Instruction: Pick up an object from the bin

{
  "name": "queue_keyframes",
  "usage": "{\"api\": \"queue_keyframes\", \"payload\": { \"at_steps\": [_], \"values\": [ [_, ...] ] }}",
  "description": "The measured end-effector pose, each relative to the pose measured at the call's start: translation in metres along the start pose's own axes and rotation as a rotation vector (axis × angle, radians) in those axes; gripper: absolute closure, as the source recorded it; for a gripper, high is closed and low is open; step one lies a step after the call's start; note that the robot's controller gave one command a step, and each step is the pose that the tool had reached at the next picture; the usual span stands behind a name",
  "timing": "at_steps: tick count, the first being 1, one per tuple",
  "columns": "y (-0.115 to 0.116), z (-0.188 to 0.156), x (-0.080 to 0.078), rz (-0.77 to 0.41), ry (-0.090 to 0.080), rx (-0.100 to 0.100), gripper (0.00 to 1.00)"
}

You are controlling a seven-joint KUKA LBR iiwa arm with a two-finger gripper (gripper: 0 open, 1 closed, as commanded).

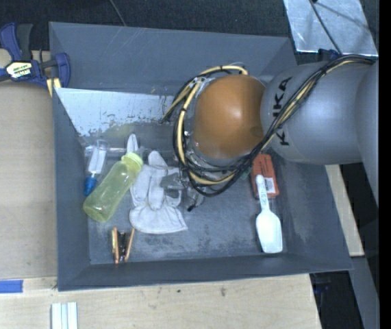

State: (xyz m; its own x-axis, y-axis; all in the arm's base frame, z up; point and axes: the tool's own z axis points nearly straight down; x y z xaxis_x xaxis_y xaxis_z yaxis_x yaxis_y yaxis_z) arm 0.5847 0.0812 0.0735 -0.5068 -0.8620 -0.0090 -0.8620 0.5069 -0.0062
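Note:
My gripper [182, 188] is low in the middle of the bin, mostly hidden under the arm's wrist. Its dark tip sits at the right edge of a crumpled white glove [153, 204] that lies on the bin floor. Whether it touches the glove I cannot tell. Just left of the glove lies a yellow-green baby bottle [111, 189], tilted with its cap toward the back.
A clear tube with a blue end [93, 167] lies at the far left by the bottle. A small orange and black clip [121, 244] rests near the front left corner. A white scoop with a white handle [268, 219] lies at the right, beside the arm.

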Motion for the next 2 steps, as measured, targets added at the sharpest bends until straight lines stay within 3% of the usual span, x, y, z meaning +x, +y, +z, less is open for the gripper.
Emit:
{"api": "queue_keyframes", "payload": {
  "at_steps": [2],
  "values": [
    [0.0002, -0.0019, 0.0015, -0.083, 0.002, -0.003, 1.00]
  ]
}}
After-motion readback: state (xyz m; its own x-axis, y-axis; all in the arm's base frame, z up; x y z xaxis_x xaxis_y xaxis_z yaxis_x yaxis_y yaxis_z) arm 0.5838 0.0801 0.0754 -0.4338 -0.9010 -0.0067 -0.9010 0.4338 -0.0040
